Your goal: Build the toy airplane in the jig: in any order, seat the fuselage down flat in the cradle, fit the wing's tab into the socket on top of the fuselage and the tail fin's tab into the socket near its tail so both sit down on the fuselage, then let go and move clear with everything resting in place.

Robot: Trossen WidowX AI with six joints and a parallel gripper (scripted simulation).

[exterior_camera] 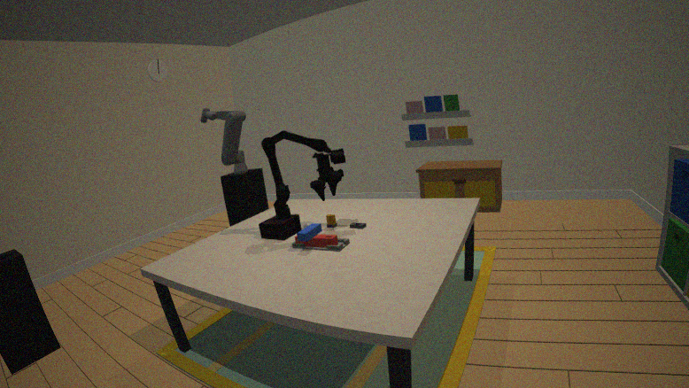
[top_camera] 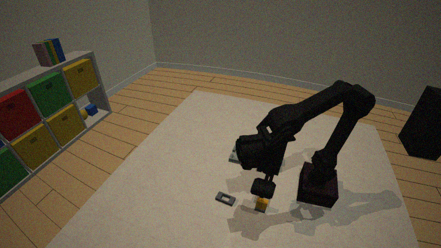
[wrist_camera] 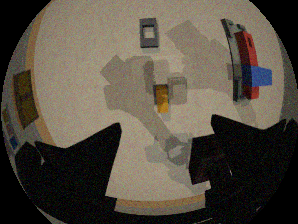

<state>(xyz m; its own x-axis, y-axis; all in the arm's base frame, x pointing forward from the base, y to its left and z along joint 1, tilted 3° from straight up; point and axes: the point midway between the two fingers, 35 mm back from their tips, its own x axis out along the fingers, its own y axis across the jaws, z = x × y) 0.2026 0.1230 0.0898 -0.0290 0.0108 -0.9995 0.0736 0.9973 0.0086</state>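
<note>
The red fuselage (exterior_camera: 329, 239) (wrist_camera: 249, 48) lies in the grey cradle (top_camera: 233, 157) (exterior_camera: 344, 244) (wrist_camera: 236, 94). The blue wing (exterior_camera: 309, 232) (wrist_camera: 261, 76) lies across the top of the fuselage; its tab is hidden. The arm hides most of this in the top view. The yellow tail fin (top_camera: 262, 204) (exterior_camera: 330, 220) (wrist_camera: 161, 99) stands apart on the table, with a dark piece at its foot. My gripper (exterior_camera: 328, 196) (wrist_camera: 167, 123) is wide open and empty, well above the table. In the wrist view the tail fin shows ahead, between and beyond the fingertips.
A small dark grey block with a rectangular opening (top_camera: 230, 202) (exterior_camera: 357, 225) (wrist_camera: 149, 44) lies near the tail fin. The arm's base (top_camera: 317, 193) (exterior_camera: 279, 227) stands on the table, close to the cradle. Shadows of the arm fall around the tail fin.
</note>
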